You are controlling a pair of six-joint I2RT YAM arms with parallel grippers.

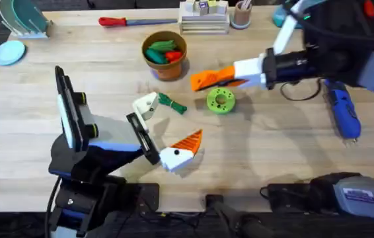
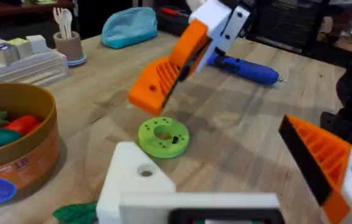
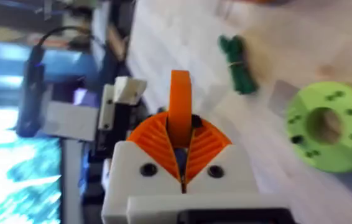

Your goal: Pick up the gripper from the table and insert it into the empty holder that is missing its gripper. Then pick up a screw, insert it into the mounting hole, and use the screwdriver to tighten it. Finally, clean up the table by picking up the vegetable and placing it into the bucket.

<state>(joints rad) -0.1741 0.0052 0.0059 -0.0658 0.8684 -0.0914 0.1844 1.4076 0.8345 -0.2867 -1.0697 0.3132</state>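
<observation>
Right hand (image 1: 203, 80) holds the orange gripper (image 1: 212, 77) above the desk (image 1: 273, 145), near the green disc (image 1: 221, 100); the vegetable (image 1: 172, 102) lies beside the bare white holder (image 1: 146, 106)

one bucket (image 1: 165, 54), one green disc (image 1: 221, 100), one screwdriver (image 1: 342, 110), one loose vegetable (image 1: 172, 102), one red-handled tool (image 1: 127, 22)
</observation>
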